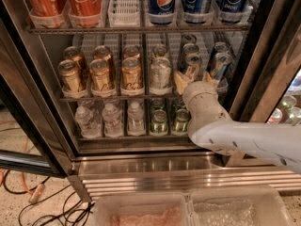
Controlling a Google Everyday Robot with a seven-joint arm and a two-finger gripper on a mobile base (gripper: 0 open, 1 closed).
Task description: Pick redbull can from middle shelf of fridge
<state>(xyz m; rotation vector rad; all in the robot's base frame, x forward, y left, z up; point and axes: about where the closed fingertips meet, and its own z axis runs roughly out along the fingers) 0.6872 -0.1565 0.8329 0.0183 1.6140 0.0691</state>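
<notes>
The fridge [44, 126] stands open. Its middle shelf [94, 97] holds gold cans [101, 74] on the left, a pale silver can [160, 73], and slim blue-and-silver redbull cans in two lanes on the right. My gripper [195, 80] is at the front of the middle shelf. It is open, with one pale finger [181, 82] to the left and the other [210, 77] to the right of the front redbull can [192, 65]. More redbull cans [219, 61] stand in the lane to the right. My white arm [244, 140] reaches in from the lower right.
Coca-Cola cans [82, 1] and Pepsi cans [162, 1] fill the rack above. Water bottles [108, 119] and green cans [160, 121] fill the rack below. The ribbed steel base [155, 178] lies under it. Cables [28, 197] trail on the floor at left. Clear trays [141, 211] are at the bottom.
</notes>
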